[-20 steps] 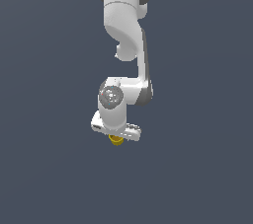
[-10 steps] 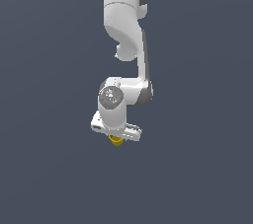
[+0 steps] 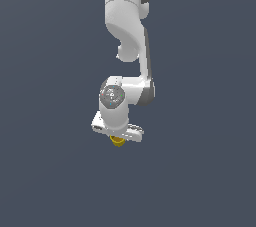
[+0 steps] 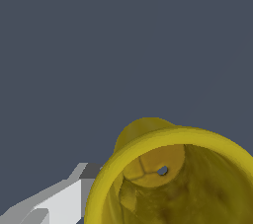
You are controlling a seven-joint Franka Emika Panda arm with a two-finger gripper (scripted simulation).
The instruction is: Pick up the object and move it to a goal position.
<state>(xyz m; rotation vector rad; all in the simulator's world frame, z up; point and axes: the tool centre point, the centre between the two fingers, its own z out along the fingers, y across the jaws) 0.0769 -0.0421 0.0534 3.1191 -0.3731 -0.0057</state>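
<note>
The object (image 3: 118, 142) is a small yellow cup. In the exterior view only its lower part shows, poking out under the white hand of the arm. My gripper (image 3: 117, 139) is around it, and its fingers are hidden there by the hand and the cup. In the wrist view the object (image 4: 173, 178) fills the lower right of the frame close up, hollow side toward the camera, with a small hole in its bottom. One white finger (image 4: 62, 201) lies against its outer wall. The other finger is out of view. The gripper looks shut on the object.
The ground (image 3: 50, 171) is a plain dark grey surface all round, with no other objects or edges in view. The white arm (image 3: 127, 31) reaches down from the top of the exterior view.
</note>
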